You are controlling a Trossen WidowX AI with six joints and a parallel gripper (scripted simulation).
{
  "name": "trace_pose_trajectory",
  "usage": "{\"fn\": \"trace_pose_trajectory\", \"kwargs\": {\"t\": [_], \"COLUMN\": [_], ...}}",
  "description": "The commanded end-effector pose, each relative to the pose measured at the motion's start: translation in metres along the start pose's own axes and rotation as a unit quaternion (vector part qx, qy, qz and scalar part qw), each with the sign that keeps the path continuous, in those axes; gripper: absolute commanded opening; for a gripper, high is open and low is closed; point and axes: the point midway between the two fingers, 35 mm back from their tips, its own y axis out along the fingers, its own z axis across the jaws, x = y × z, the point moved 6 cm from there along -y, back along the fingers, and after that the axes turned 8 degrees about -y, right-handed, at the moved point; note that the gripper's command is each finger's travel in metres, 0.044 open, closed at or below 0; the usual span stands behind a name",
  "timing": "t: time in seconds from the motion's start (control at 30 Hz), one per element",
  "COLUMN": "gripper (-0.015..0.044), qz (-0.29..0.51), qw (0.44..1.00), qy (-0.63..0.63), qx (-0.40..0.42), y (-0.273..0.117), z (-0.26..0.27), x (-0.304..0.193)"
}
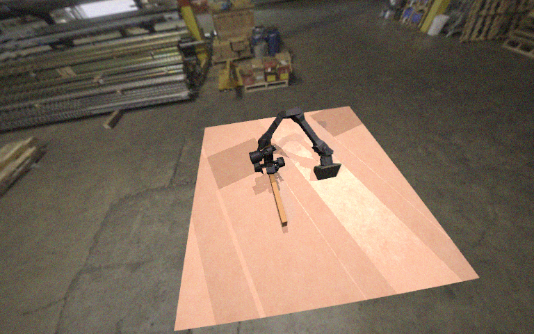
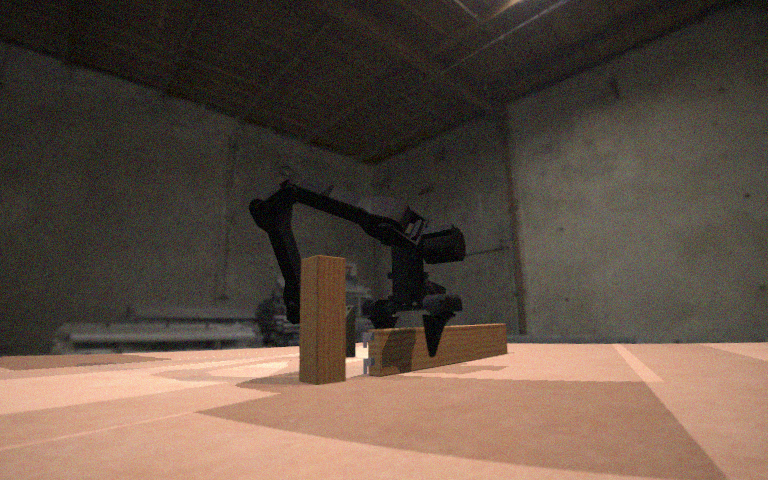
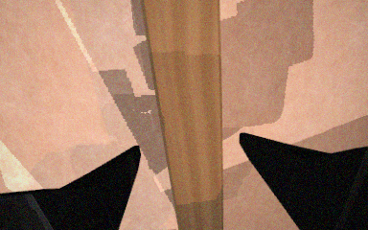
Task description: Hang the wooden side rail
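The wooden side rail [image 1: 278,200] [image 2: 478,341] [image 3: 192,86] stands on its narrow edge on the table. Its steel hooks [image 2: 367,363] point toward the upright headboard post [image 2: 322,322], with a small gap between hooks and post. My gripper [image 2: 408,341] [image 3: 190,144] is open, pointing down, near the rail's hook end. Its fingers straddle the rail, one on each side. The wrist view shows a gap between each fingertip and the rail. In the exterior view one finger is in front of the rail and the other's tip is hidden behind it. The post's slot and pins are not visible.
The table [image 1: 315,271] [image 2: 169,447] carries the arm's base [image 1: 327,171], which stands to one side of the rail. The arm arches over between the base and the post area. In the top view the arm largely hides the post and the rail's hook end.
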Motion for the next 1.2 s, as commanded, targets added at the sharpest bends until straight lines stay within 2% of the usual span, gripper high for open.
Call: {"fn": "trace_pose_trajectory", "kwargs": {"t": [0.0, 0.37, 0.57, 0.67, 1.17], "gripper": [0.0414, 0.0125, 0.0085, 0.0006, 0.0], "qz": [0.002, 0.002, 0.002, 0.002, 0.002], "qw": [1.0, 1.0, 1.0, 1.0, 1.0], "qy": [-0.002, -0.002, -0.002, -0.002, 0.031], "qx": [0.003, 0.003, 0.003, 0.003, 0.002], "y": [0.0038, 0.0038, 0.0038, 0.0038, 0.0027], "z": [0.0013, 0.0013, 0.0013, 0.0013, 0.0009], "x": [-0.0004, -0.0004, -0.0004, -0.0004, -0.0003]}}
